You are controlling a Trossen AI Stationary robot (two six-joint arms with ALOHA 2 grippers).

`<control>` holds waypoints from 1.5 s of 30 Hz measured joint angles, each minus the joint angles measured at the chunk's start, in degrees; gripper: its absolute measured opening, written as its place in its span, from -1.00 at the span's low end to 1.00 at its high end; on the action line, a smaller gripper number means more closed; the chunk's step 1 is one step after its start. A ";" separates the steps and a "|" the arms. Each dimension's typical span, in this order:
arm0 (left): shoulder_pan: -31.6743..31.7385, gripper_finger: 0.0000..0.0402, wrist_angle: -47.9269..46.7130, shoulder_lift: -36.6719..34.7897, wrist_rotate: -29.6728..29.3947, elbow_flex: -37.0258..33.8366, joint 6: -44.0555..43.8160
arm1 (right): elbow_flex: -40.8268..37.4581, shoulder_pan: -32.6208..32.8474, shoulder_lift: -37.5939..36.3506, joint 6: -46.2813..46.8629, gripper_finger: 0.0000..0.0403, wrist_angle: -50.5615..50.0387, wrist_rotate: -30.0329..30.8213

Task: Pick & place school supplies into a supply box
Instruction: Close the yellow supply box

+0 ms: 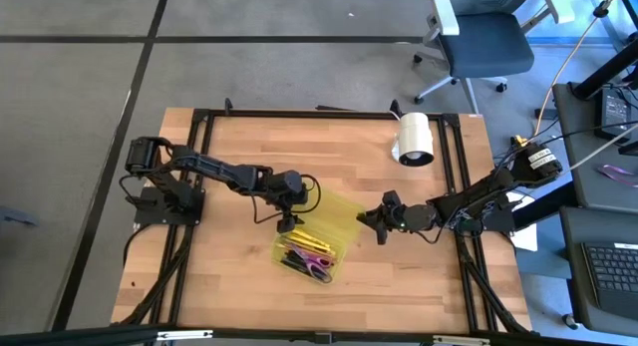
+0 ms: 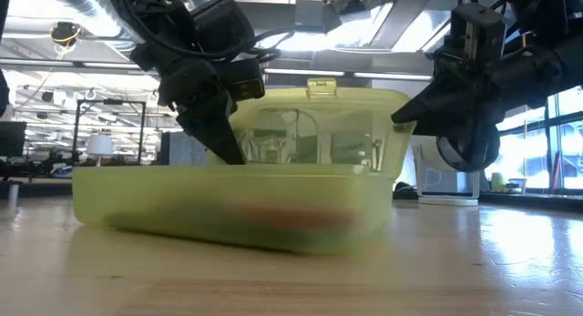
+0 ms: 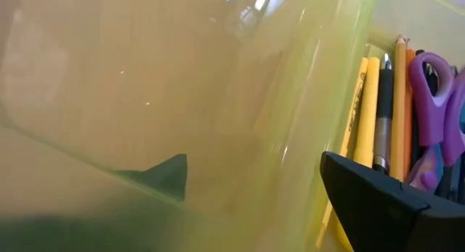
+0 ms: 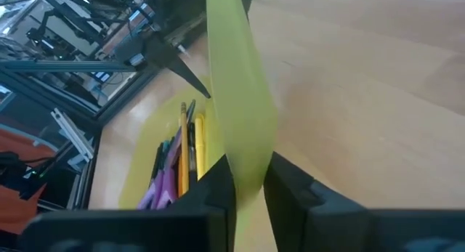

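Note:
The yellow-green supply box (image 1: 337,264) lies on the table near its middle, its base (image 2: 228,207) flat on the wood. Its lid (image 1: 337,216) stands raised on the hinge. Pens, pencils (image 3: 385,99) and purple-handled scissors (image 3: 436,81) lie inside the base (image 4: 182,161). My left gripper (image 1: 289,224) is open at the box's left end; one finger (image 3: 163,176) shows through the lid, the other (image 3: 378,201) stands on the supplies' side. My right gripper (image 1: 375,226) is at the lid's free edge, shut on it. My left gripper has a finger on each side of the raised lid (image 3: 218,99); I cannot tell whether either finger touches it. My right gripper pinches the lid's free edge (image 4: 251,161) between its two fingers (image 4: 218,190), coming level from the table's right. The lid (image 2: 319,125) stands tilted up, hinged to the base that rests on the table.
A white lamp stands toward the table's far right corner. An office chair (image 1: 478,37) stands beyond the far edge. Bare wood shows on the near left (image 1: 219,276) and far left of the table.

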 joint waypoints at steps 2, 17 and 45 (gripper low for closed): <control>0.44 0.55 -1.15 -0.52 0.07 0.04 0.46 | 0.00 0.00 0.02 0.00 -0.71 -0.27 -0.06; 0.63 0.55 -1.34 -2.19 4.14 -0.14 3.46 | -0.17 0.06 0.04 0.87 -0.89 -1.49 0.06; 4.03 0.55 -6.38 -2.45 26.76 -0.13 -2.67 | -0.15 0.15 0.04 -1.11 -0.89 -2.48 -0.77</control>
